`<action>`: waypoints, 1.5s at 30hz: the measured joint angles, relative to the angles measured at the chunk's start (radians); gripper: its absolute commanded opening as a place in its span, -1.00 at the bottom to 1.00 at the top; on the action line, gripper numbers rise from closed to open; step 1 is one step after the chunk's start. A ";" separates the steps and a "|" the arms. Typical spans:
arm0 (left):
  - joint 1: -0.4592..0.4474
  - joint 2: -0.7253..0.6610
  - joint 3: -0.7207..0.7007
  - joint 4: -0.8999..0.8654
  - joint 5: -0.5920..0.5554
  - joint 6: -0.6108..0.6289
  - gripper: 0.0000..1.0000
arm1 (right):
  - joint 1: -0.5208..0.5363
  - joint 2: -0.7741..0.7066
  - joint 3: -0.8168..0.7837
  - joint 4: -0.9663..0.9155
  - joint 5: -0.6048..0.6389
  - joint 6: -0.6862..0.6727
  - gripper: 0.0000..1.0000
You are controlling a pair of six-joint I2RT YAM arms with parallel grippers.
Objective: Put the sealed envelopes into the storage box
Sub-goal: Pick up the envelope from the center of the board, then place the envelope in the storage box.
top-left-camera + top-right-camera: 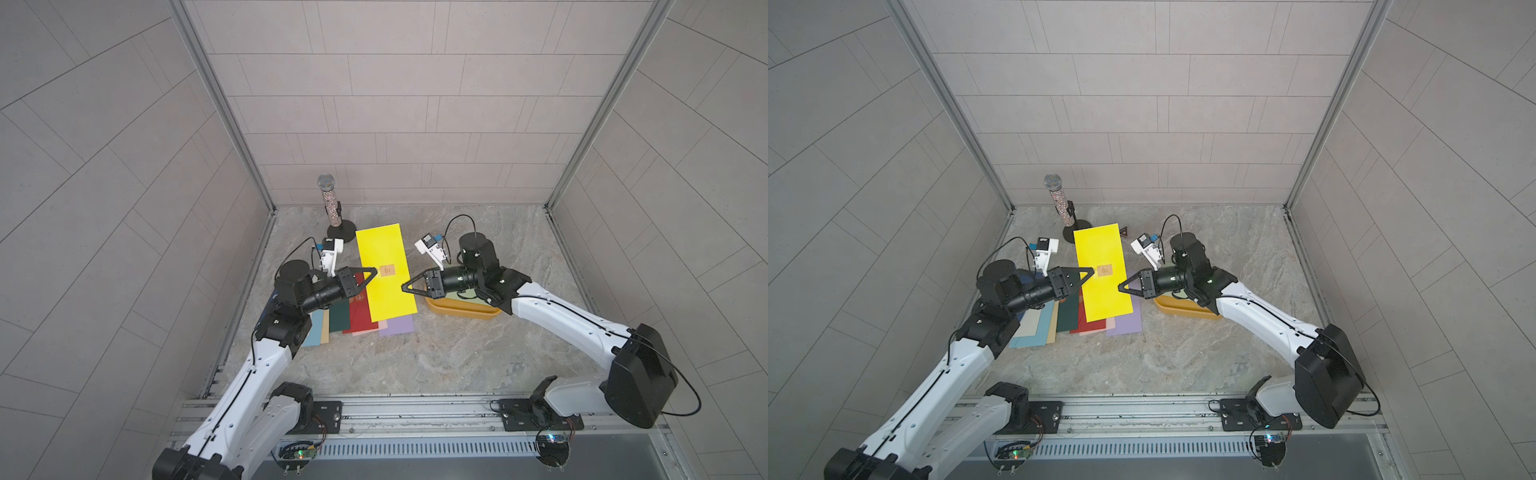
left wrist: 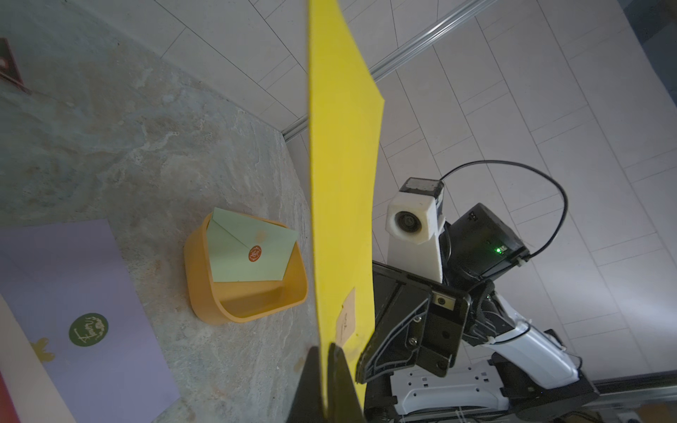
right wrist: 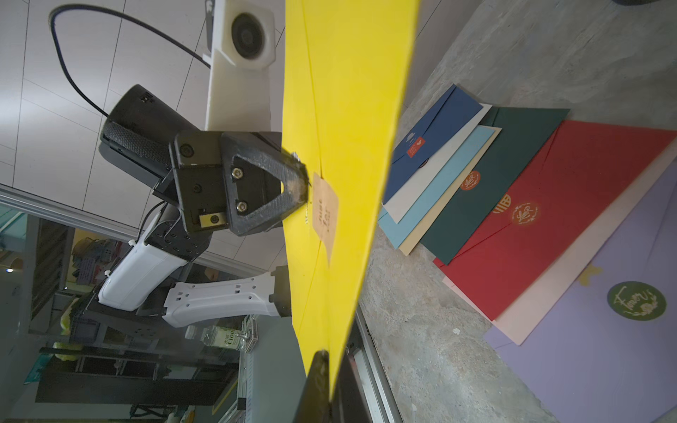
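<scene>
Left gripper (image 1: 375, 272) and right gripper (image 1: 403, 286) both pinch the yellow envelope (image 1: 383, 249) by its edges. I'd hold it taut between them, then ease it into the storage box (image 1: 455, 311) under the right jaws.

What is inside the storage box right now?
One light green envelope, its red round seal showing, leans tilted against the wall of the storage box, a corner over the rim. The box bottom beside it is bare. Anything under that envelope is covered.
</scene>
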 measured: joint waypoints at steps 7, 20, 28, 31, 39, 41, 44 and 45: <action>-0.003 -0.010 0.111 -0.262 -0.086 0.201 -1.00 | -0.073 -0.106 -0.023 -0.218 0.304 -0.154 0.05; -0.198 0.367 0.597 -0.514 -0.245 0.867 -1.00 | -0.082 -0.623 -0.469 -0.430 1.004 -0.313 -0.26; -0.400 0.885 1.106 -0.827 -0.307 1.349 -1.00 | -0.053 -0.795 -0.523 -0.510 1.114 -0.288 -0.33; -0.463 1.059 1.308 -0.954 -0.331 1.487 -1.00 | -0.033 -0.787 -0.524 -0.514 1.130 -0.286 -0.36; -0.549 1.430 1.784 -1.235 -0.384 1.690 -1.00 | -0.024 -0.826 -0.540 -0.526 1.152 -0.283 -0.39; -0.560 1.476 1.824 -1.271 -0.398 1.713 -1.00 | -0.021 -0.835 -0.540 -0.529 1.157 -0.283 -0.39; -0.573 1.534 1.868 -1.315 -0.425 1.737 -1.00 | -0.019 -0.821 -0.540 -0.529 1.159 -0.283 -0.39; -0.576 1.551 1.880 -1.324 -0.434 1.745 -1.00 | -0.019 -0.814 -0.540 -0.529 1.159 -0.283 -0.39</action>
